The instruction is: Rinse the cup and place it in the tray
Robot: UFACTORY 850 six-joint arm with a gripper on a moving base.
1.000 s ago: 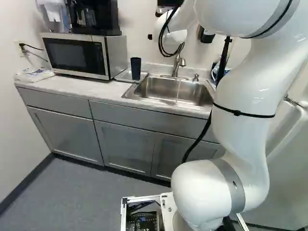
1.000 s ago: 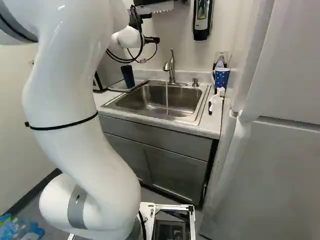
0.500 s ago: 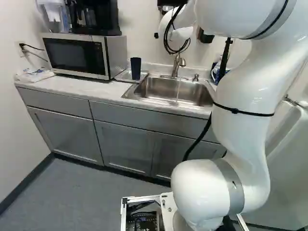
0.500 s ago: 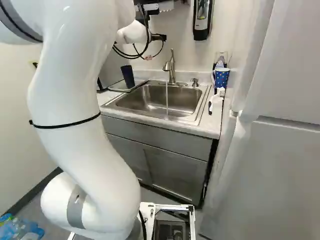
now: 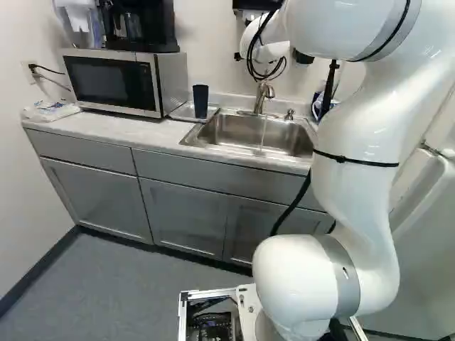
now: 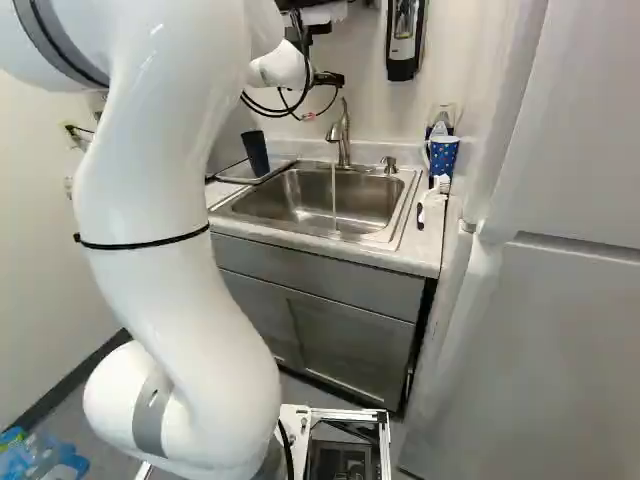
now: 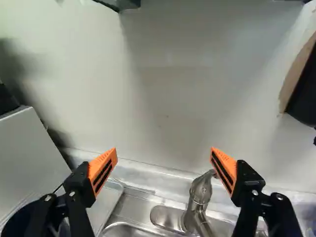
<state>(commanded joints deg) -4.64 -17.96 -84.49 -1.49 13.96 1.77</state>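
Observation:
Part of my gripper [image 6: 329, 78] shows past the white wrist, above the sink's back left in the right base view. In the wrist view the gripper [image 7: 163, 150] is open and empty, facing the wall, with the faucet ahead beyond its fingers. A dark blue cup [image 5: 200, 101] stands upright on the tray [image 5: 182, 112], left of the sink and apart from the gripper. Water runs from the faucet [image 6: 343, 135] into the sink [image 6: 222, 208]. A blue spotted cup [image 6: 443, 155] stands right of the sink.
A microwave [image 5: 114, 82] with a coffee maker [image 5: 146, 25] on top stands left of the tray. A brush [image 6: 433, 200] lies at the sink's right side. A soap dispenser [image 6: 404, 40] hangs on the wall, and a tall white fridge [image 6: 530, 330] stands at the right.
My arm has moved to the right above the sink's back, its gripper still open. Both cups and the tray stay where they were, the water keeps running, and the base has not moved.

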